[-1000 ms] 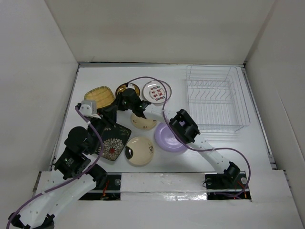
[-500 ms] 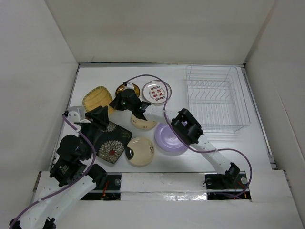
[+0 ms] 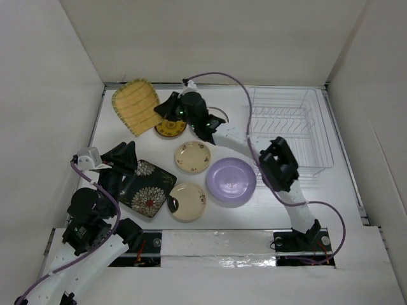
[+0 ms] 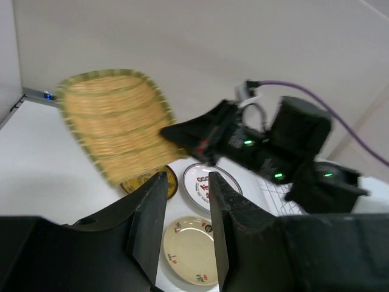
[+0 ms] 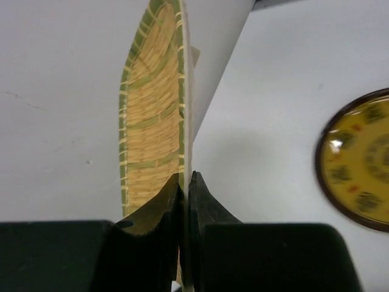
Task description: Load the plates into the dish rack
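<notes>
Mustard plate (image 3: 135, 105) pinched by right gripper (image 5: 184, 180), left gripper (image 4: 186, 180) parted, white plate (image 4: 196, 182) marks unreadable

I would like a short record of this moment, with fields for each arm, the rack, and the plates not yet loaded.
right jaws: shut on the mustard plate, held above the table
left jaws: open, empty
dish rack: no plates in it
on the table: lavender plate, black square plate, far cream plate, near cream plate, dark-yellow plate, white plate with red marks
</notes>
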Tool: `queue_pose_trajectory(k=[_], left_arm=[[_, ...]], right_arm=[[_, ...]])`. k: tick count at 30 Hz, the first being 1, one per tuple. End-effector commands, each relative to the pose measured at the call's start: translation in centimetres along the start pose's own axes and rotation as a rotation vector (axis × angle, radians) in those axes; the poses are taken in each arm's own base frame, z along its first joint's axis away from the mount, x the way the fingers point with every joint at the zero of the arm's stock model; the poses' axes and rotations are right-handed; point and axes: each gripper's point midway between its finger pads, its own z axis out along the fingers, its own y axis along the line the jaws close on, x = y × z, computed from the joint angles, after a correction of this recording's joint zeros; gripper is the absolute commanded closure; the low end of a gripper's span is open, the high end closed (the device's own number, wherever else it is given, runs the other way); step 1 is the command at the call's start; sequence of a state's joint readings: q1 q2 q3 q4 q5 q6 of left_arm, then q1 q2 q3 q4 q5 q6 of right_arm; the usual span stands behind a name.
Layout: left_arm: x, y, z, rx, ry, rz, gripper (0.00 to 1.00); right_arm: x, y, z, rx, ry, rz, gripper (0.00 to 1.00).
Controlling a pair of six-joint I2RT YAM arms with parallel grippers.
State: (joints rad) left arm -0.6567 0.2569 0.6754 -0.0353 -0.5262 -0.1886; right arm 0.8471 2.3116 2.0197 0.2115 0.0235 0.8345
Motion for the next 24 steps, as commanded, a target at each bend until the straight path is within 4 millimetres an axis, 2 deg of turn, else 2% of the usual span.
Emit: queue_pose_trajectory(k=[1, 2, 4, 5, 6, 7, 8, 9, 10, 11, 12, 13, 14, 15, 16, 17, 18, 20, 21, 23, 24], left_arm=[[-1.4, -0.4, -0.3, 0.026, -0.053, -0.035, 0.69], [-1.5, -0.3, -0.4, 0.026, -0.056, -0.035, 0.69], [-1.9, -0.1, -0.6, 0.019, -0.067, -0.043, 0.68], [-2.3, 0.0, -0.8, 0.02, -0.077, -0.051, 0.68], [-2.4, -0.1, -1.0, 0.026, -0.083, -0.056, 0.67], [-2.6, -0.3, -1.1, 0.041, -0.086, -0.061, 0.67], [-2.9, -0.3, -1.4, 0.052, -0.095, -0.068, 0.67], [-3.2, -0.4, -1.5, 0.058, -0.102, -0.073, 0.66], [-3.3, -0.6, -1.6, 0.07, -0.103, -0.074, 0.66], [-3.6, -0.6, -1.8, 0.075, -0.111, -0.081, 0.66], [-3.8, -0.6, -1.9, 0.077, -0.117, -0.086, 0.66], [-4.1, -0.7, -2.0, 0.08, -0.122, -0.091, 0.65], [-4.2, -0.7, -2.1, 0.083, -0.126, -0.098, 0.65], [-4.3, -0.7, -2.2, 0.088, -0.129, -0.1, 0.65], [-4.4, -1.0, -2.2, 0.102, -0.127, -0.102, 0.65], [-4.0, -0.9, -2.3, 0.103, -0.112, -0.094, 0.65], [-3.9, -0.9, -2.4, 0.106, -0.11, -0.095, 0.64], [-3.8, -1.0, -2.5, 0.114, -0.11, -0.099, 0.64], [-3.9, -1.1, -2.5, 0.118, -0.112, -0.102, 0.63], [-4.1, -1.2, -2.7, 0.13, -0.115, -0.106, 0.63], [-4.1, -1.3, -2.7, 0.134, -0.114, -0.107, 0.63]], right_arm=[[-17.3, 6.7, -8.7, -0.122, -0.373, -0.093, 1.0], [-17.7, 1.5, -10.1, 0.003, -0.373, -0.129, 1.0], [-20.1, -1.5, -14.2, 0.122, -0.398, -0.205, 1.0], [-21.8, -2.4, -18.4, 0.196, -0.436, -0.283, 1.0], [-23.7, -5.5, -21.2, 0.307, -0.445, -0.32, 1.0], [-24.9, -6.9, -23.7, 0.383, -0.451, -0.404, 1.0], [-27.1, -6.4, -27.8, 0.44, -0.511, -0.443, 1.0], [-26.7, -8.9, -30.0, 0.54, -0.465, -0.475, 1.0], [-28.5, -10.8, -33.0, 0.642, -0.47, -0.555, 1.0], [-29.4, -11.1, -36.3, 0.734, -0.488, -0.587, 1.0], [-29.8, -12.3, -38.2, 0.801, -0.494, -0.608, 1.0], [-31.0, -13.5, -40.7, 0.886, -0.509, -0.647, 1.0], [-31.5, -14.1, -42.2, 0.928, -0.517, -0.668, 1.0], [-32.4, -13.8, -44.0, 0.958, -0.566, -0.681, 1.0], [-32.6, -14.9, -45.0, 1.003, -0.572, -0.682, 1.0], [-33.8, -16.2, -47.1, 1.075, -0.58, -0.702, 1.0], [-34.4, -16.6, -47.8, 1.095, -0.588, -0.714, 1.0], [-35.0, -18.6, -48.7, 1.157, -0.526, -0.781, 1.0], [-35.8, -18.7, -48.9, 1.169, -0.55, -0.815, 1.0], [-36.2, -21.0, -49.4, 1.24, -0.502, -0.832, 1.0], [-36.8, -22.1, -50.4, 1.268, -0.499, -0.824, 1.0]])
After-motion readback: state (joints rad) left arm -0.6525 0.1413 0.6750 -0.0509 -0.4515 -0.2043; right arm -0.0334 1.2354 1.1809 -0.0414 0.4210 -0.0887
